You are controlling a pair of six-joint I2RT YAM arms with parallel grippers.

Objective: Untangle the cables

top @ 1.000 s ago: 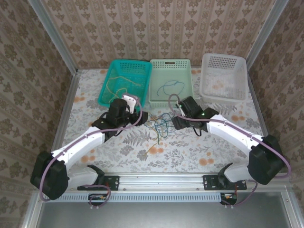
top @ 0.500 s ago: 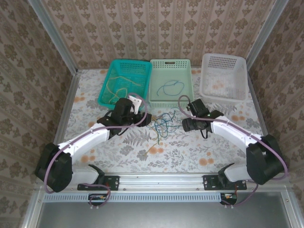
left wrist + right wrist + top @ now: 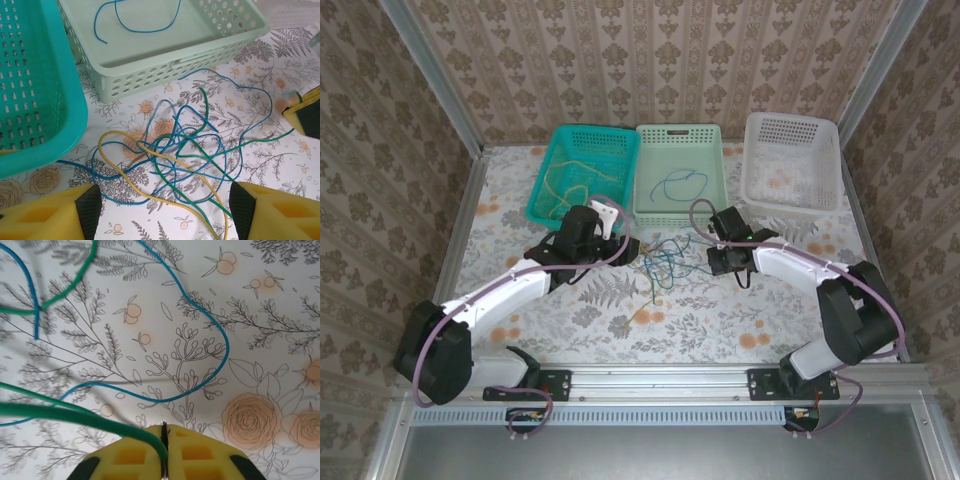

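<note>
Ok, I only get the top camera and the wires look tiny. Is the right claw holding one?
Observer: Yes. In the right wrist view the right gripper is shut, with the green cable pinched between its yellow pads.
Operator: And the left claw?
Observer: The left gripper is open. Its fingers sit on either side of the tangle and hold nothing.
Operator: Is it a tight knot?
Observer: It looks loose. In the left wrist view, wide yellow, blue and green loops cross each other.
</note>
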